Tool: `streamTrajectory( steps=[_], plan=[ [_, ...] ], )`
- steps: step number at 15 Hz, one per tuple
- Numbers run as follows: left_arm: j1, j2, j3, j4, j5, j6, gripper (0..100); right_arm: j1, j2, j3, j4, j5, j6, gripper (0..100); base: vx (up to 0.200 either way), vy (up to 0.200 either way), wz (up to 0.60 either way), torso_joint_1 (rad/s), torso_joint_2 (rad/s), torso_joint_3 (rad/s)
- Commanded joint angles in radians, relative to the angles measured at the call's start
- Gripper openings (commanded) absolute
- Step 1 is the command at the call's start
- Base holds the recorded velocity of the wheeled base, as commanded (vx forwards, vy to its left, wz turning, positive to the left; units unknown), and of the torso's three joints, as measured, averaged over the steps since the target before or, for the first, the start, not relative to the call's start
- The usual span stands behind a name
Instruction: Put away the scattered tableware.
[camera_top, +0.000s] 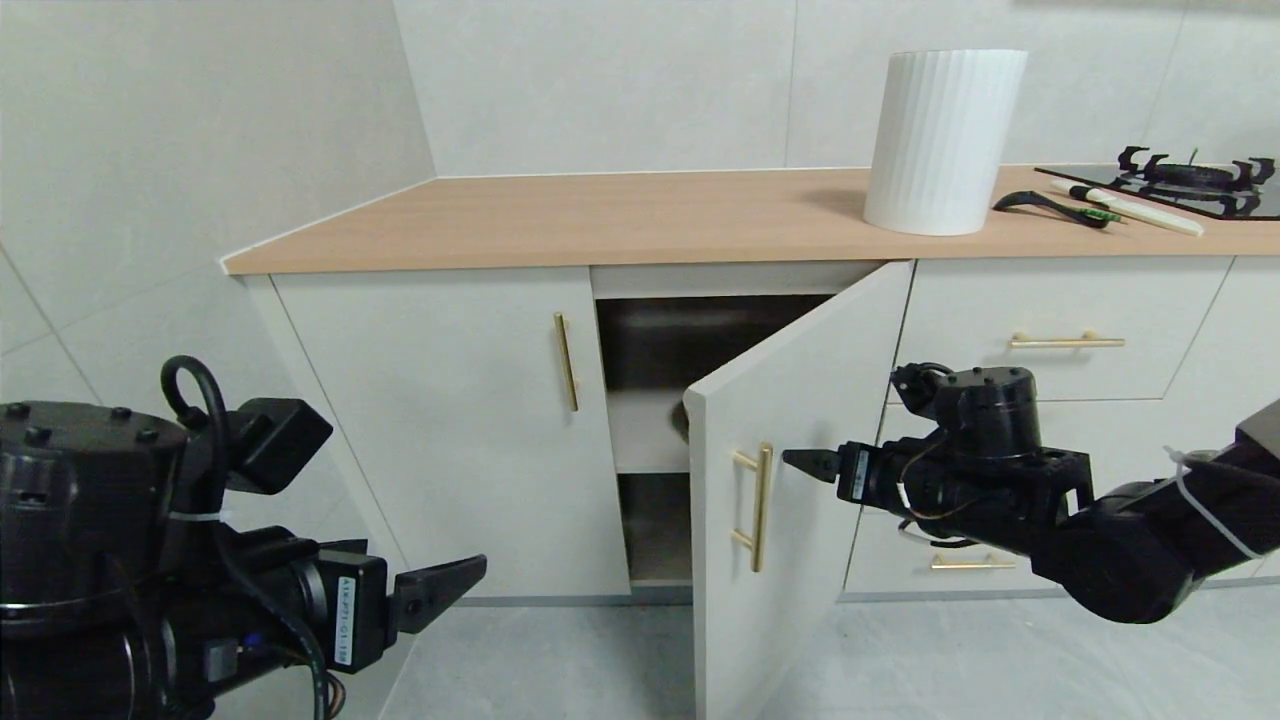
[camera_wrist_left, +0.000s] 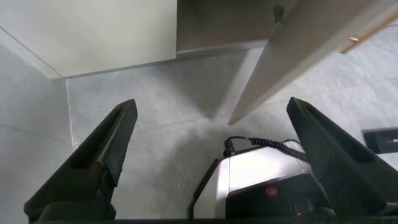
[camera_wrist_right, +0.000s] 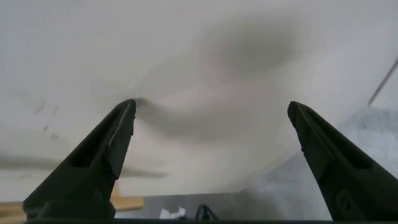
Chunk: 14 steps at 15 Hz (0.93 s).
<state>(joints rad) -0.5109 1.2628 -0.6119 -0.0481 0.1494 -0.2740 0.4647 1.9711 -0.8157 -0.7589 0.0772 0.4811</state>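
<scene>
My right tool hangs with its jaws spread wide and nothing in them, facing the open cabinet door; my left tool, just as wide and empty, sits low at about 8 o'clock in the head view, over the floor.

The table runs across the top, the cabinet beneath it; the door stands partly open, showing a dark shelf space behind; I judge the step in hand to be pushing the cabinet door shut, with no tableware gathered yet.

A tall white ribbed container stands on the table at 12 o'clock from my right tool; the scattered pieces, a black spoon and a long white utensil, lie beside it toward the stove, at about 1 o'clock from that tool and well apart from it, up on the table.

The door's brass handle is just beside my right tool's tip at 8 o'clock, not touching; next, I think, that tool must stay low at the door and push it further closed, leaving the spoon on the table.
</scene>
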Motion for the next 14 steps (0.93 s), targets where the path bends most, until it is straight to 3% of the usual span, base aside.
streamTrajectory(
  steps=[1, 9, 14],
  plan=[
    [0.000, -0.006, 0.003, -0.004, -0.001, 0.003, 100, 0.000, 0.046, -0.036, 0.000, -0.002, 0.001, 100, 0.000, 0.000, 0.00, 0.000, 0.00, 0.000],
    [0.000, -0.003, 0.004, -0.004, -0.001, 0.006, 100, 0.002, 0.203, -0.261, 0.000, -0.119, 0.013, 100, 0.000, 0.000, 0.00, 0.000, 0.00, 0.000],
    [0.000, 0.003, 0.006, -0.004, -0.001, 0.006, 100, 0.002, 0.269, -0.329, 0.000, -0.145, 0.074, 100, 0.000, 0.000, 0.00, 0.000, 0.00, 0.000]
  ],
)
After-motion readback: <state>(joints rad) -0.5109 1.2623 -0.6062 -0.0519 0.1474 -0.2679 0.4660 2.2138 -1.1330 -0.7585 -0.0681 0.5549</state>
